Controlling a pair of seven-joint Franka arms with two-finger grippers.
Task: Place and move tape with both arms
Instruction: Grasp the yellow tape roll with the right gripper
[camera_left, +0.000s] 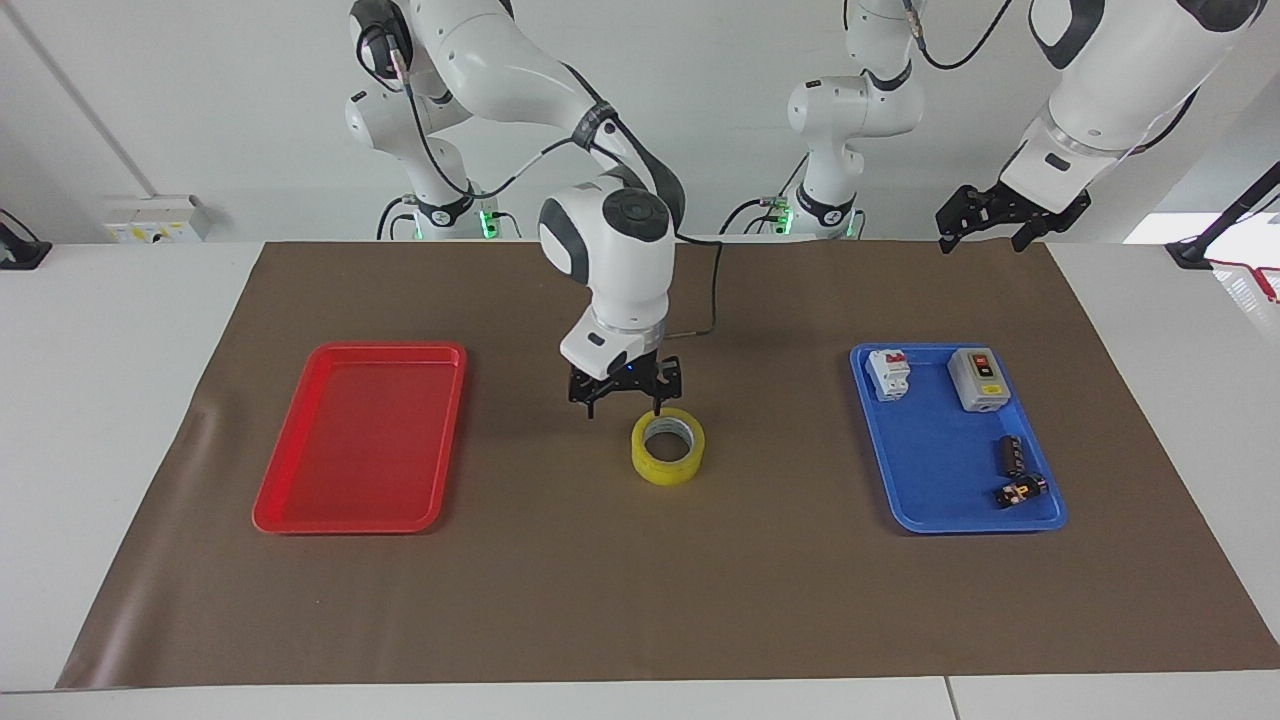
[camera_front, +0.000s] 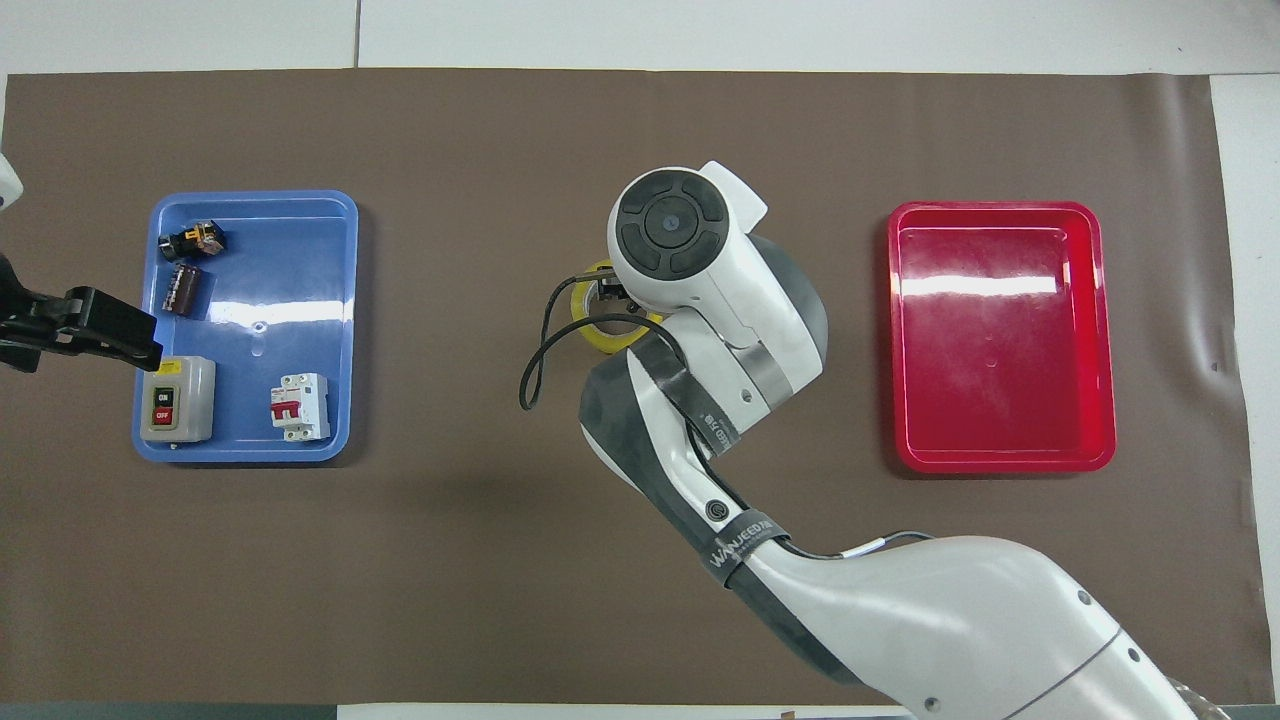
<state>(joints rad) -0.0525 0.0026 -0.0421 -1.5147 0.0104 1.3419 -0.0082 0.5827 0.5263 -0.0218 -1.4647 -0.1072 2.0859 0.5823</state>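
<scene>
The yellow tape roll (camera_left: 668, 447) lies flat on the brown mat in the middle of the table, between the two trays. My right gripper (camera_left: 623, 405) is open and hangs just above the roll's rim on the side nearer the robots, without touching it. In the overhead view the right arm's wrist covers part of the tape (camera_front: 607, 343). My left gripper (camera_left: 985, 225) is open and empty, raised over the mat's edge at the left arm's end. In the overhead view it shows over the blue tray's outer edge (camera_front: 100, 328).
A red tray (camera_left: 300, 520) lies empty toward the right arm's end. A blue tray (camera_left: 930, 520) toward the left arm's end holds a white breaker (camera_left: 888, 374), a grey switch box (camera_left: 978, 379), a dark capacitor (camera_left: 1011, 453) and a small black part (camera_left: 1018, 491).
</scene>
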